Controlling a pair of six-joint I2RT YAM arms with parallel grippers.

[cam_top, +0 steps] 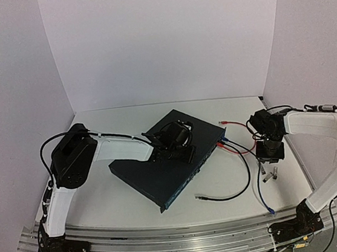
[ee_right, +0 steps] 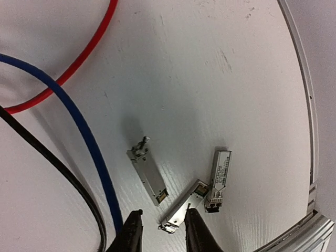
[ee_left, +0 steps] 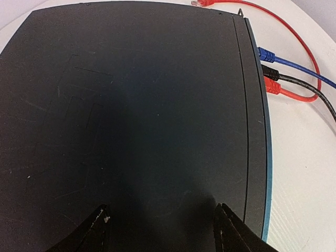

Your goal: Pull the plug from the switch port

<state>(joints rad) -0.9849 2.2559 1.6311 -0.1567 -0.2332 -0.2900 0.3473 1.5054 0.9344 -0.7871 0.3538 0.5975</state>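
The switch [cam_top: 161,169] lies slantwise in the middle of the surface [cam_top: 227,210], its socket face turned toward my right arm. My left pincer [ee_left: 163,218] sits over its lid, fingers standing apart with nothing between them; I cannot tell whether it presses down. My right pincer [ee_right: 163,223] hovers low and well aside from the ports, jaws only narrowly parted, gripping nothing I can see.

What I fear:
- the seated plugs crowd together, so I may pinch two, or the wrong one
- a plug that sticks would drag the switch if my left hold is light
- the looping cables [ee_right: 84,131] could snag my right wrist

Counted:
- one switch
- three plugs in ports: blue plug [ee_left: 266,54], black plug [ee_left: 270,73], red plug [ee_left: 272,87]
- three cables
- three small metal modules [ee_right: 148,176] loose beneath my right pincer
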